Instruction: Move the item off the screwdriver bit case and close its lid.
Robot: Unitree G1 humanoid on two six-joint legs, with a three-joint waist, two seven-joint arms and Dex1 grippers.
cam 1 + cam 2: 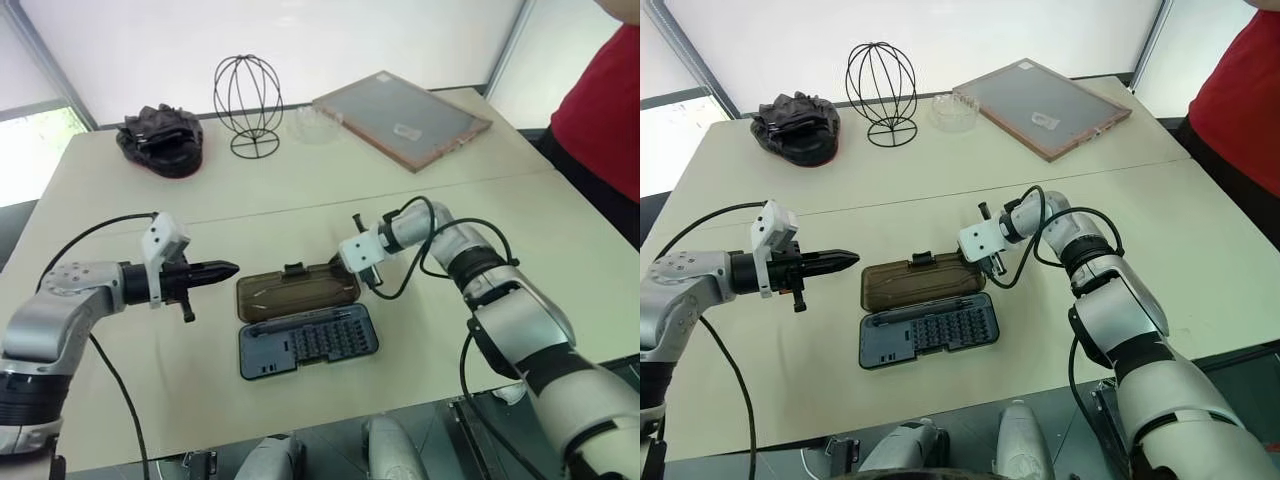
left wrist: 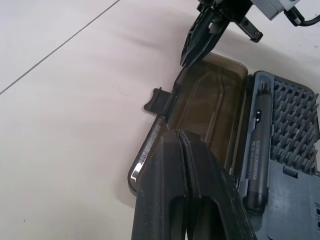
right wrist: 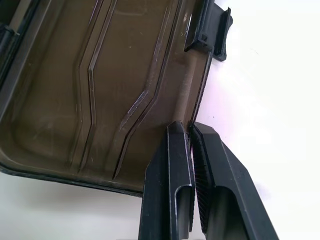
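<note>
Flat hinged grey-blue plastic bit case [image 1: 306, 343] lies open on beige table [image 1: 400, 210], smoky-brown translucent lid [image 1: 296, 292] on far side. Left gripper [image 1: 228, 269] pinched shut, empty, left of lid; right gripper [image 1: 347, 268] shut on lid's rim, at lid's right end.

White lettering runs along the dark pen-shaped screwdriver [image 2: 257, 150] that lies in the screwdriver bit case [image 2: 290, 165], in the tray's slot just beside the lid [image 2: 210, 115]. It seems to read "ELECTRIC SCREWDRIVER"; a smaller line beneath is too fine to read.
</note>
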